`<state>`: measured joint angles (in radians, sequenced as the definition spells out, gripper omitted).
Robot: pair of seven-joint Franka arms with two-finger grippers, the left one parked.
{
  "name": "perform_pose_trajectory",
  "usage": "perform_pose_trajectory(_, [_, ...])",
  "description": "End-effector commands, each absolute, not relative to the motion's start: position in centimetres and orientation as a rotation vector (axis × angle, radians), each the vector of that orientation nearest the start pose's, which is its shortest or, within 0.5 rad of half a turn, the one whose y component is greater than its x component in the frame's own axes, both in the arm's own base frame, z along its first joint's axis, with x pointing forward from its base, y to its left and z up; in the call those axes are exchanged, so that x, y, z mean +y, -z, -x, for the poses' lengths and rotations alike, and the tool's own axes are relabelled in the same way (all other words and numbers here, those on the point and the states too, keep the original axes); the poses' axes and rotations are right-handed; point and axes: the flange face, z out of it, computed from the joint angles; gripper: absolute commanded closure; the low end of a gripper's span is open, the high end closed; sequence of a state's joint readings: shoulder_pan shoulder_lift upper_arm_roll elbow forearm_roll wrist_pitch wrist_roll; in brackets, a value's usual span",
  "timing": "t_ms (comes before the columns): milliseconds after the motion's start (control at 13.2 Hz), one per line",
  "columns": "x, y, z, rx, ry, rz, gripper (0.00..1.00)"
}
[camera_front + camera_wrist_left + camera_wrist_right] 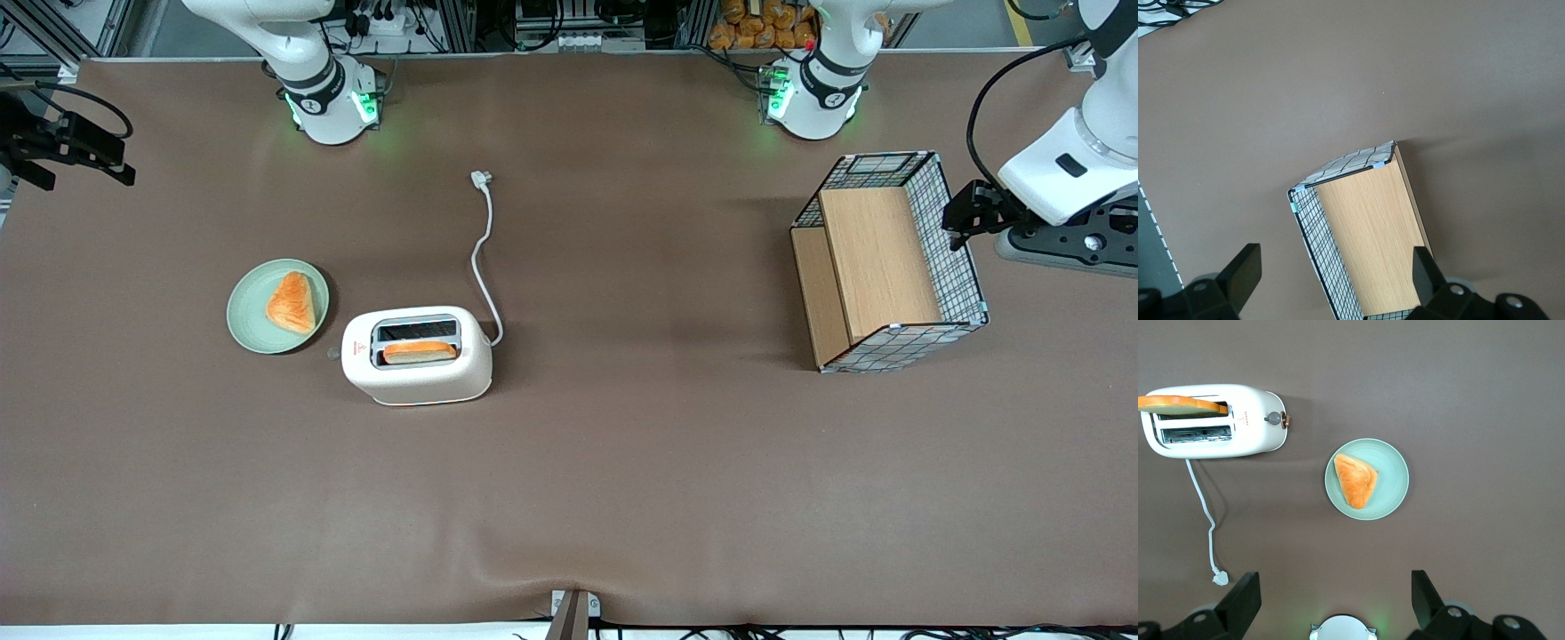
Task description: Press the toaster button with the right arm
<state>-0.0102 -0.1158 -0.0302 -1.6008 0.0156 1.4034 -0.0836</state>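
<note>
The cream-white toaster [418, 373] stands on the brown table with a slice of toast [420, 352] in the slot nearer the front camera. It also shows in the right wrist view [1255, 440]. The grey button [333, 353] sticks out of the short end that faces the green plate, and shows in the right wrist view too [1273, 419]. My right gripper [84, 147] hangs high at the working arm's end of the table, well apart from the toaster. In the right wrist view the gripper [1331, 603] is open wide and empty.
A green plate [247, 331] with a triangular pastry [292, 302] sits beside the toaster's button end. The white cord and plug [481, 179] trail from the toaster toward the arm bases. A wire-and-wood basket [889, 258] lies toward the parked arm's end.
</note>
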Motion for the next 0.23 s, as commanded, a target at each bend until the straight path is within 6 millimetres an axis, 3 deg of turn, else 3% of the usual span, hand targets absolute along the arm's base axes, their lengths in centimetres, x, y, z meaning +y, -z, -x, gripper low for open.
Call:
perform_pose_trajectory(0, [-2.40,-66.30,-49.78,-0.083,-0.109,3.138,0.00])
perform_pose_trajectory(152, [-2.09,-66.22,-49.84,-0.093,-0.111,3.138,0.00])
